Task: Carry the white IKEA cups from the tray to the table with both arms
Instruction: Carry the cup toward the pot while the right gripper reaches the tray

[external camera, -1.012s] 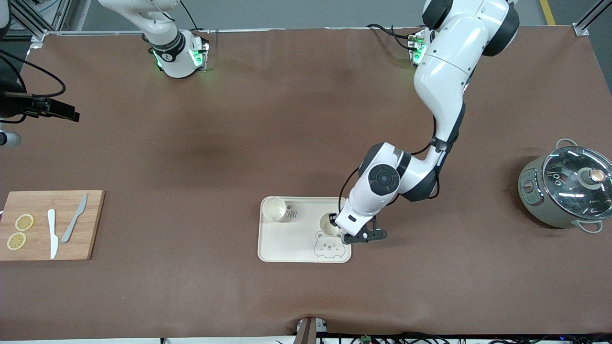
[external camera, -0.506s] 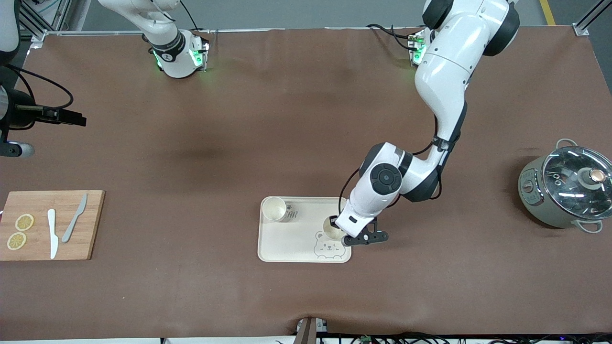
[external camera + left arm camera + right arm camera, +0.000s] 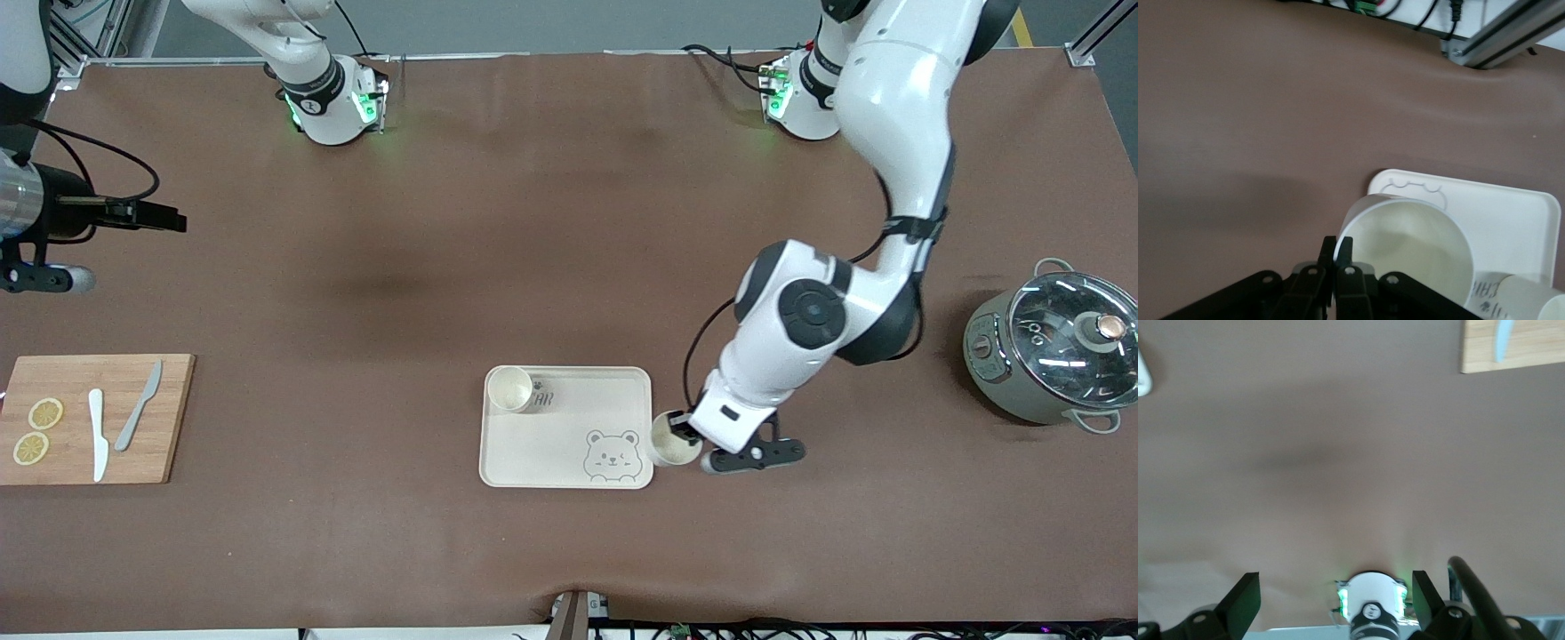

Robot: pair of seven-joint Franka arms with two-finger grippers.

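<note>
The black left gripper (image 3: 683,433), pinching one small cream-white tapered cup (image 3: 673,440), has carried it off the cream bear-printed rectangular tray (image 3: 569,444), which now holds only the other cup (image 3: 510,388); the right gripper's (image 3: 1335,600) fingers are spread wide.

Even overhead light, blurry wrist views

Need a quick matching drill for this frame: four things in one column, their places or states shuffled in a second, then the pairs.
Things:
1. cream-white cup in the left gripper
2. second cream-white cup
3. grey metal knife
4. right gripper

Places or states:
A. on the wooden cutting board
B. standing in a corner of the cream bear-printed tray
C. open, over bare table at the right arm's end
D. pinched by its rim, at the tray's edge toward the left arm's end

Pairs: 1-D, 2-B, 3-A, 4-C
</note>
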